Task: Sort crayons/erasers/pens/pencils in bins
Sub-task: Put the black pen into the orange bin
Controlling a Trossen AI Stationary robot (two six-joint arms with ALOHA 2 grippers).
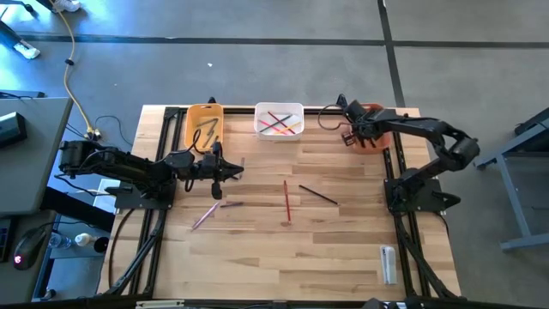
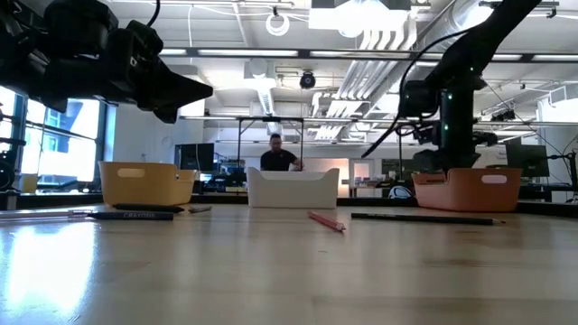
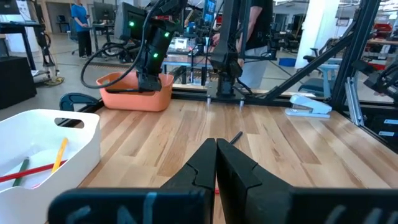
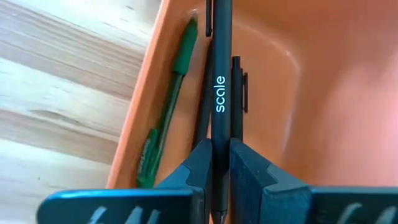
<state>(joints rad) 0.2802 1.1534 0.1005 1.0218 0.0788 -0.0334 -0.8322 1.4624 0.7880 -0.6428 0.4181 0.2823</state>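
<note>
My right gripper [image 1: 350,130] is over the red-orange bin [image 1: 383,137] at the far right, shut on a dark pen [image 4: 220,93] lettered "scale". A green pen [image 4: 166,106] and other dark pens lie in that bin. My left gripper [image 1: 230,172] is shut and empty, above the table just in front of the yellow-orange bin [image 1: 204,124]. The white bin [image 1: 279,120] holds several pencils. A red pencil [image 1: 286,199], a dark pen [image 1: 317,195] and a pink pencil [image 1: 204,216] lie flat on the table. My right gripper pinches the dark pen's barrel [image 4: 220,144] between its two fingers. The pen runs through the gap and reaches out past the fingertips over the bin's inside [image 4: 323,93]. Whether its far end touches the bin I cannot tell.
A small whitish oblong item [image 1: 388,262] lies near the front right corner. A short stick [image 1: 232,204] lies beside the pink pencil. Black frame rails run along the table's left and right sides. A person stands in the room behind the white bin [image 2: 292,188].
</note>
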